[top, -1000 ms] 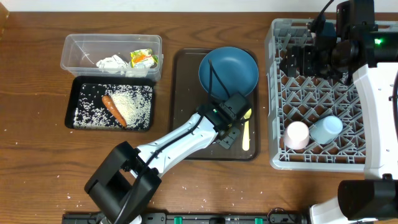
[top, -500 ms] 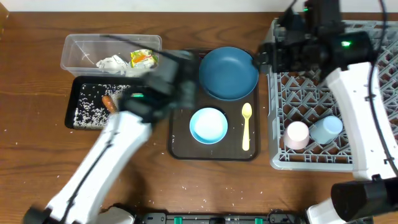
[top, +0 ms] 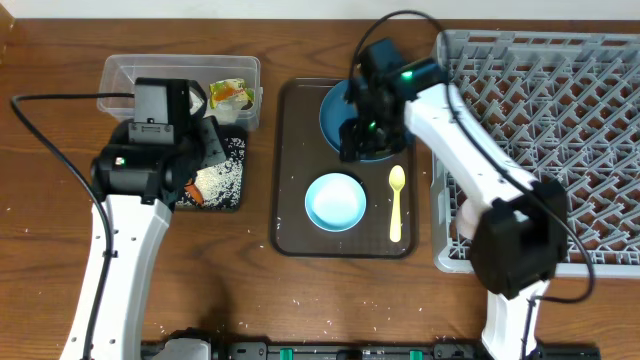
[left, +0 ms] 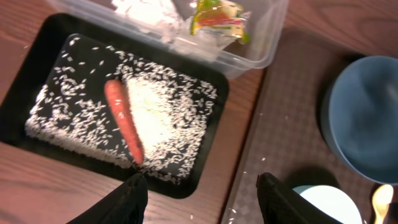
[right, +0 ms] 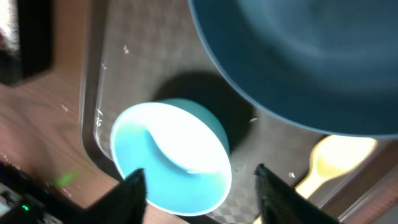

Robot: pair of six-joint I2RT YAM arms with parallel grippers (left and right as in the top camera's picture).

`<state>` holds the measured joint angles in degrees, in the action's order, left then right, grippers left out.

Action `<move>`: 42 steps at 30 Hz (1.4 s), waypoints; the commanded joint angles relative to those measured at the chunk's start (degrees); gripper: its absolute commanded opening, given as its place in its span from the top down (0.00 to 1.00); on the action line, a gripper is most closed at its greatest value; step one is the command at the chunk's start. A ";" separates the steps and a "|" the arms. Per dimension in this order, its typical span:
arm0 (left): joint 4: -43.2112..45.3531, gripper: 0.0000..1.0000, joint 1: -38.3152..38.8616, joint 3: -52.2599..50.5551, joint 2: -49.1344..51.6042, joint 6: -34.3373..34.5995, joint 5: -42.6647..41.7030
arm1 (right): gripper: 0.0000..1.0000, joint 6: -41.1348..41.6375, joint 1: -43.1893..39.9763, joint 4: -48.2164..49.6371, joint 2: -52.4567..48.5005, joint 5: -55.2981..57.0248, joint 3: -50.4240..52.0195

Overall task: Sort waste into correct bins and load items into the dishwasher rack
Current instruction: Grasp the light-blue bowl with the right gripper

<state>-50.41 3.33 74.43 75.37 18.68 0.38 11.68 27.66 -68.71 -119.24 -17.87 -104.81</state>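
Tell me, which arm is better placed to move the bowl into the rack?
Right, I'd say. The right tool hovers open over the plate beside the bowl, with the rack on that side. The left tool hangs by the black tray, farther off.

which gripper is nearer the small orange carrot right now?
Left. Left gripper is above the shallow black tray holding the small orange carrot; right gripper is over the round dark-blue plate on the brown serving tray.

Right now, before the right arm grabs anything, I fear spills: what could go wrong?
The open right gripper hovers over the dark-blue plate, close beside the pale blue bowl and spoon; closing might knock either. The open left gripper hangs beside the black tray; a bump could scatter rice.
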 commanded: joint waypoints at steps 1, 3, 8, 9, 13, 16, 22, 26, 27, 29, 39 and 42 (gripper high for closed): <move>-0.33 0.41 -1.22 -0.39 0.39 0.68 0.13 | 0.57 1.20 1.49 -0.94 -3.02 -0.17 0.09; -0.33 0.41 -1.36 -0.39 0.39 0.66 0.17 | 0.65 1.18 1.86 -1.49 -4.15 -0.15 0.09; -0.33 0.41 -1.33 -0.39 0.39 0.50 0.17 | 0.66 2.34 2.21 -3.08 -4.46 4.28 0.11; -0.33 0.41 -1.33 -0.39 0.39 0.50 0.15 | 0.65 2.95 2.40 -3.89 -4.48 6.38 0.26; -0.33 0.40 -1.33 -0.44 0.39 0.50 0.17 | 0.63 4.17 3.48 -4.11 -4.48 10.08 2.84; -0.31 0.41 -1.33 -0.44 0.39 0.50 0.17 | 0.63 4.70 4.42 -2.58 -4.48 9.94 5.38; -0.33 0.41 -1.33 -0.44 0.39 0.50 0.33 | 0.64 5.95 6.49 -0.94 -4.48 9.94 8.28; -0.33 0.40 -1.33 -0.44 0.39 0.50 0.33 | 0.70 5.95 6.71 -0.15 -4.46 9.97 8.28; -0.31 0.41 -1.33 -0.44 0.39 0.50 0.33 | 0.73 6.08 6.71 0.20 -4.46 9.94 8.28; -0.31 0.41 -1.33 -0.44 0.39 0.50 0.33 | 0.74 6.10 6.51 0.55 -4.46 9.97 8.28; -0.31 0.41 -1.33 -0.44 0.39 0.52 0.31 | 0.99 6.05 5.62 0.39 -4.07 10.16 8.04; -0.31 0.41 -1.33 -0.44 0.39 0.52 0.33 | 0.99 5.29 5.33 0.09 -2.27 10.16 6.62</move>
<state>-50.61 2.24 74.43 75.40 18.70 0.40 17.50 33.80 -68.34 -123.74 -8.38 -96.71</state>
